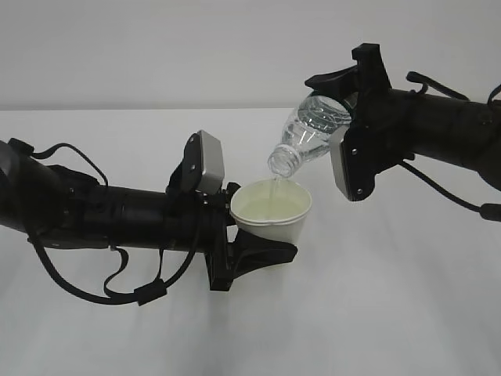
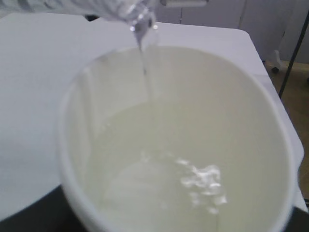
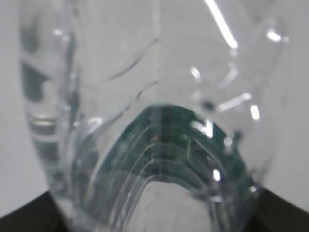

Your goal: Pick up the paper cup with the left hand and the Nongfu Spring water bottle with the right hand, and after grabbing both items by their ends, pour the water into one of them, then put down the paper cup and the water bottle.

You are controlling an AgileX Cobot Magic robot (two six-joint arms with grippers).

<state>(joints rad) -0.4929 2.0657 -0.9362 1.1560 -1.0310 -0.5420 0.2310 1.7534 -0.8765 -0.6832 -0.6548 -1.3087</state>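
I see right hand [image 1: 354, 100] jaws clamping tilted Nongfu Spring water bottle [image 1: 311, 131]; water [image 2: 144, 67] streaming into paper cup [image 1: 272, 211], left hand [image 1: 249, 249] jaws grasping it above table [image 1: 391, 313].

Looks like a lab or test room, not a home. Plain white tabletop [image 1: 376, 313] under a bare pale grey wall [image 1: 156, 47] across the upper frame. In the left wrist view, upper right corner: pale cabinet panels [image 2: 251, 14], brown floor [image 2: 297, 96], a thin dark pole [image 2: 294, 53].
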